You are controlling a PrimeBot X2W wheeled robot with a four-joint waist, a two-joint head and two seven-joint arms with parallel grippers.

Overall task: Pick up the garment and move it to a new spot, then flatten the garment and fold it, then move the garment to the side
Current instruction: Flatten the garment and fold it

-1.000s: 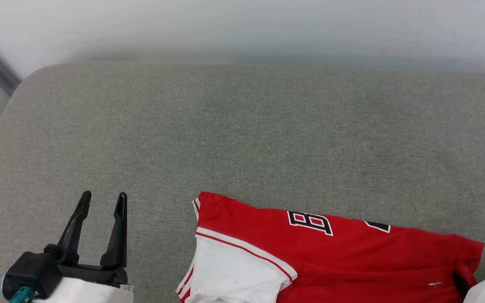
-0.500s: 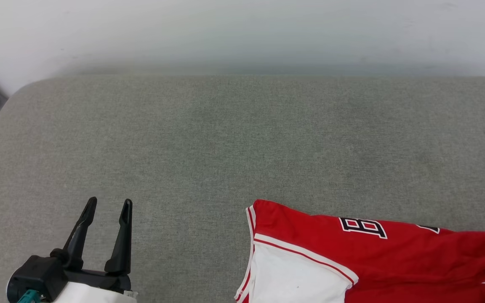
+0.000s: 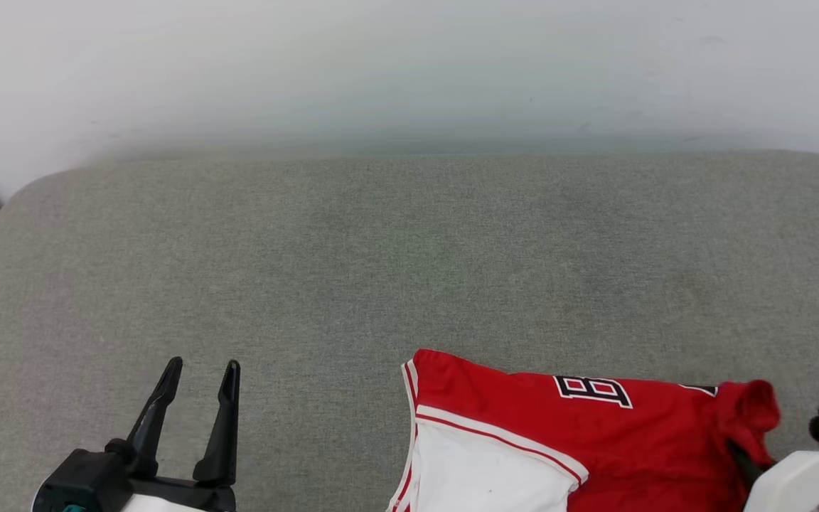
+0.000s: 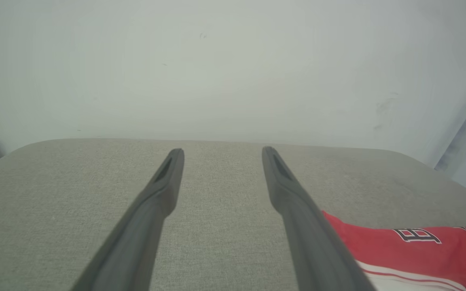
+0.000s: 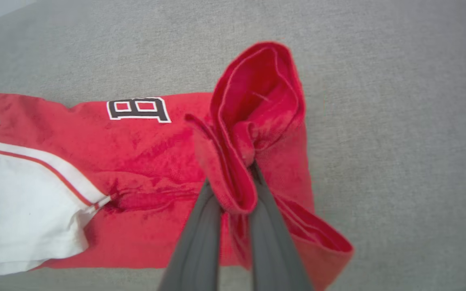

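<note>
On the cushion [image 3: 381, 249], rightward: garment [image 3: 523, 419], long axis crosswise; right gripper [image 5: 253, 169] pinches its right end (fabric bunched); left gripper [image 3: 203, 365] wide, well apart.

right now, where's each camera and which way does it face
Head view: on the head, facing forward and down at the grey cushion and garment; open left gripper lower left.
Left wrist view: on that wrist, facing along its spread fingers over the cushion to a pale wall.
Right wrist view: on that wrist, facing down past the right gripper, shut on a bunched red fold.
Shared: all three show the garment's black letter.
</note>
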